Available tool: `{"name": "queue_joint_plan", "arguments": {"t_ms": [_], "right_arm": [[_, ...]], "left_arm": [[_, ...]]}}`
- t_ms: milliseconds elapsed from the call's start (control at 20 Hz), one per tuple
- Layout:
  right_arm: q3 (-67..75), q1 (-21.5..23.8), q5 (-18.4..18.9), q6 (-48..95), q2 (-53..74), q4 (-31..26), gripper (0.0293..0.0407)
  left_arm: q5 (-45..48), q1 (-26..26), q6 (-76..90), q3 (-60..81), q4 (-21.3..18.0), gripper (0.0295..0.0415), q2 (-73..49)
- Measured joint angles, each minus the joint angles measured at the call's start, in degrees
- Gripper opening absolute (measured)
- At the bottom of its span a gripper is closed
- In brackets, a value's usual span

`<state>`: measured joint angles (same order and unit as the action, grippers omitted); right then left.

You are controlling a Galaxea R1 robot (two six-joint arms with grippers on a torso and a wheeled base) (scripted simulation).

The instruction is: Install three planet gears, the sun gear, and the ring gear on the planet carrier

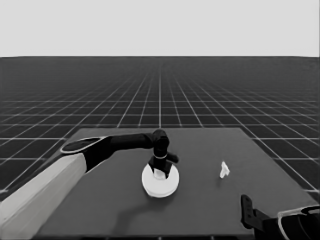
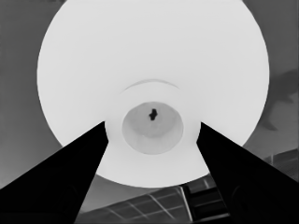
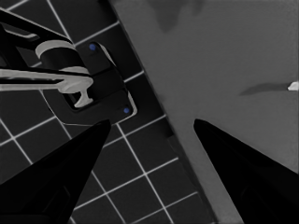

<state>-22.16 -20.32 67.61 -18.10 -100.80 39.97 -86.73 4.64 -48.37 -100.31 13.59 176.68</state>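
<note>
From the head view I have the left arm reaching in over the tabletop (image 1: 200, 200), its left tool (image 1: 159, 172) pointing down onto the larger round part (image 1: 160, 182), which lies near the middle of the tabletop. The tool's black body covers the part's raised middle there, so I cannot see the contact from above.

The left wrist view helps: the larger round part (image 2: 149, 60) fills most of the picture, and the left tool (image 2: 152, 126) has its two fingers (image 2: 88, 154) spread on either side of the raised hub, each tip right at the hub's edge. Whether they press it or merely stand against it I cannot tell. The small dark centre hole shows inside the hub.

The smaller round part and the gears are nowhere to be seen — anything beneath the larger part is hidden by it.

A thin white piece (image 1: 224, 170) lies well apart to the right; in the right wrist view only a sliver of it (image 3: 293, 86) shows, cut by the picture's edge.

The right arm waits at the lower right corner, its right tool (image 3: 152, 123) spread over the tabletop's corner and floor grid — pinching nothing.
</note>
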Motion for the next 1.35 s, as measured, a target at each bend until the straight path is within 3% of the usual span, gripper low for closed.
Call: {"name": "queue_joint_plan", "arguments": {"t_ms": [100,150,250,600,750,1100,1150,1200,1250,1350], "right_arm": [[0.0,0.0,0.0,0.0,0.0,0.0,0.0385],[0.0,0.0,0.0,0.0,0.0,0.0,0.0385],[0.0,0.0,0.0,0.0,0.0,0.0,0.0385],[0.0,0.0,0.0,0.0,0.0,0.0,0.0385],[0.0,0.0,0.0,0.0,0.0,0.0,0.0385],[0.0,0.0,0.0,0.0,0.0,0.0,0.0385],[-14.0,18.0,5.9,-15.5,-6.8,-25.9,0.0393],[-30.3,25.6,10.8,-22.1,-14.2,-33.9,0.0392],[-42.2,26.9,14.4,-25.1,-19.9,-35.7,0.0389],[-55.6,27.2,17.8,-26.8,-26.4,-36.6,0.0385]], "left_arm": [[0.0,0.0,1.0,0.0,0.0,0.0348,0.0],[0.0,0.1,1.3,0.0,0.0,0.0373,0.0],[0.0,0.1,1.6,0.0,0.0,0.0384,0.0],[0.0,0.2,1.7,0.0,0.0,0.0385,0.0],[-1.1,-5.0,-23.8,2.8,-4.2,0.0385,-0.7],[-1.5,-6.3,-30.0,3.0,-5.3,0.0385,-0.7],[18.4,-11.2,-2.4,28.6,-1.4,0.0408,-16.0],[30.6,-16.7,25.1,48.3,0.9,0.0414,-38.9],[37.7,-19.9,42.9,59.7,2.3,0.0401,-54.9],[44.4,-22.7,59.6,70.6,3.5,0.0388,-69.1]]}}
